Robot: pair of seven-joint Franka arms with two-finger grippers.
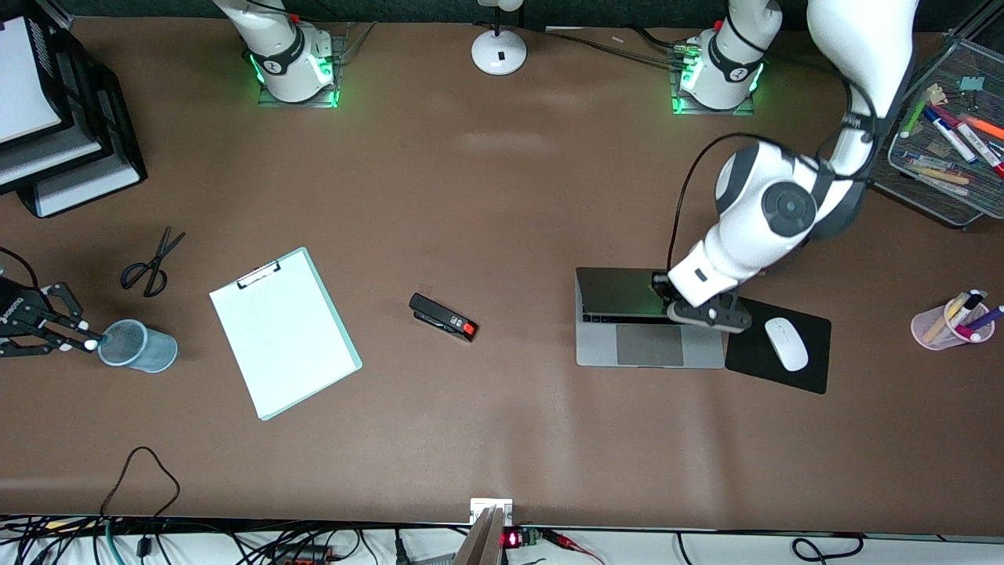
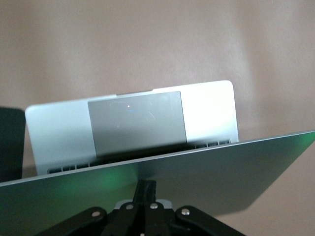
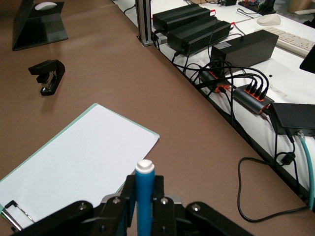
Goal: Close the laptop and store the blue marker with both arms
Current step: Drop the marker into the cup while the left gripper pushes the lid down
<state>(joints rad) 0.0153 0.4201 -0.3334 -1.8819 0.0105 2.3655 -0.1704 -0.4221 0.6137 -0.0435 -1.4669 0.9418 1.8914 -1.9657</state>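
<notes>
The silver-grey laptop (image 1: 651,345) lies toward the left arm's end of the table, its lid (image 1: 620,292) lowered partway over the keyboard. My left gripper (image 1: 690,302) is shut, fingers together against the back of the lid (image 2: 206,182); the trackpad and palm rest (image 2: 206,113) show under the lid's edge. My right gripper (image 1: 78,333) is at the right arm's end of the table, shut on the blue marker (image 3: 144,196), whose blue end (image 1: 92,343) is at the rim of a clear blue cup (image 1: 140,346).
A clipboard with white paper (image 1: 282,333), a black stapler (image 1: 443,317) and scissors (image 1: 151,263) lie mid-table. A white mouse (image 1: 786,344) on a black pad is beside the laptop. A pink cup of markers (image 1: 953,320), a mesh tray (image 1: 910,180) and black paper trays (image 1: 118,133) stand at the ends.
</notes>
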